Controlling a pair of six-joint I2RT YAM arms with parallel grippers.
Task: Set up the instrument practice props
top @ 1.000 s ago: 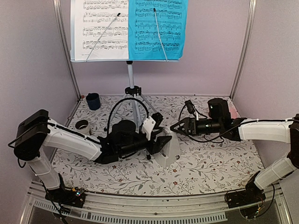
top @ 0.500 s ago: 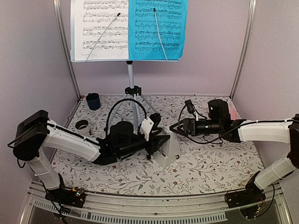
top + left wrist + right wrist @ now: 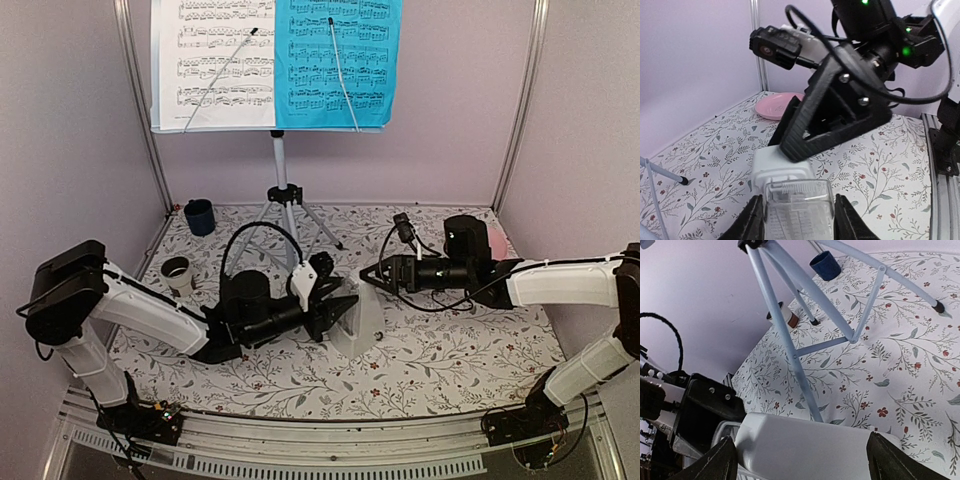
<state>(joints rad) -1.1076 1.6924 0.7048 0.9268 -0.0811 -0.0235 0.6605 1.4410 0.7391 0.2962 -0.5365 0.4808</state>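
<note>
metronome (image 3: 360, 322) is near the middle of the table, on the near side of the music stand (image 3: 283, 190) and slightly to its right. i cannot tell whether it stands square or leans.

my left gripper (image 3: 346, 312) comes in low from the left. its fingers (image 3: 751, 222) are closed in partway and press the two sides of the metronome's clear front cover, so i take it as held. gripping the flat sides looks sensible to me, since the pyramid narrows toward the top and would slip there.

my right gripper (image 3: 370, 278) is spread wide and holds nothing. in its own wrist view the fingers stand on either side of the white body, apart from it. i read this as a hand-over or a steadying touch being lined up.

the white sheet (image 3: 212, 60) and blue sheet (image 3: 340, 60) already rest side by side on the stand's tray, so i judge the metronome is the last prop to place. the pink plate (image 3: 774, 106) lies far right, well apart.
</note>
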